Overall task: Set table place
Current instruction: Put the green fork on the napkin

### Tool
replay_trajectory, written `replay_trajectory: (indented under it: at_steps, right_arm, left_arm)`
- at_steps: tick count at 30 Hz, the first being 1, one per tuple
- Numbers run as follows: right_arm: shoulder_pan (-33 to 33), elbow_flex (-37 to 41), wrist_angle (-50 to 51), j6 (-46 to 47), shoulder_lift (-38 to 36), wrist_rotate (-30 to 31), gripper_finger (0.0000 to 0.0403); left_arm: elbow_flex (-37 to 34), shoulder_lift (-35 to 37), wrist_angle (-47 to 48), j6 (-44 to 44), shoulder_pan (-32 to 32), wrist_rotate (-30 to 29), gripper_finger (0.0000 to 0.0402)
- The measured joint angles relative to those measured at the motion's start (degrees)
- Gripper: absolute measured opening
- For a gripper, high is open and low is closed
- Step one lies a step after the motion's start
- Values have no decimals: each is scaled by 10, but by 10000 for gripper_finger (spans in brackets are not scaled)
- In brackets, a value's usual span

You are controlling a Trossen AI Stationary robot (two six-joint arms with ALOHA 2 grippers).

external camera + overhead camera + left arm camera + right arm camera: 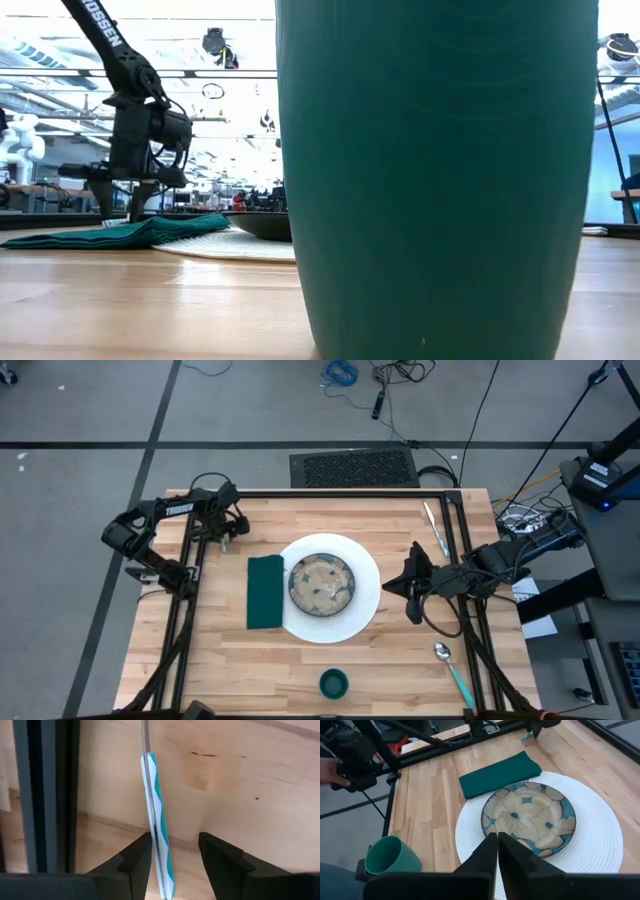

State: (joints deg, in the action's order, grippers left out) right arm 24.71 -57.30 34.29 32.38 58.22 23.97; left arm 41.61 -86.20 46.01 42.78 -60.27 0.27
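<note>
A white plate (367, 575) holds the speckled bowl (321, 582), with the green napkin (265, 591) flat on the table at its left. The green cup (333, 682) stands near the front edge. A teal-handled spoon (452, 668) lies at the front right. My left gripper (226, 540) is open at the far left, pointing down, its fingers on either side of a teal-and-white striped utensil handle (156, 810) lying on the table. My right gripper (410, 588) is shut and empty over the plate's right edge (600, 835). My left gripper stands with the striped handle (161, 851) close against one finger (137, 857) and a wide gap to the other. I cannot tell whether the finger touches the handle.
A second teal-handled utensil (435, 527) lies at the far right by the black frame rail. Black frame rails (45, 795) run close beside my left gripper. A person's hand (327, 770) shows beyond the table's front side. The cup (430, 170) fills much of the low view.
</note>
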Motion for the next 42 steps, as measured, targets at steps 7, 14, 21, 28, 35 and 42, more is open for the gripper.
replay_trajectory:
  at_steps: [7, 14, 21, 28, 35, 42]
  right_arm:
    - [0, 0, -7, 14, 0, 0, 0]
    - [0, 0, -12, 11, 0, 0, 0]
    - [0, 0, -11, -1, 0, 0, 0]
    - [-4, 0, -12, -28, -2, -1, 0]
    - [-50, 0, -67, -82, -17, -3, 0]
    - [-125, 0, -151, -126, -17, -92, 0]
  left_arm:
    - [-13, 2, -9, 22, 0, -9, 130]
    - [-4, 1, 20, 50, 44, -53, 16]
    - [47, 46, 138, 39, 119, -92, 5]
    - [134, 176, 195, 21, 202, -57, 3]
    - [251, 246, 198, 92, 306, -106, 2]
    - [318, 206, 191, 139, 448, -236, 2]
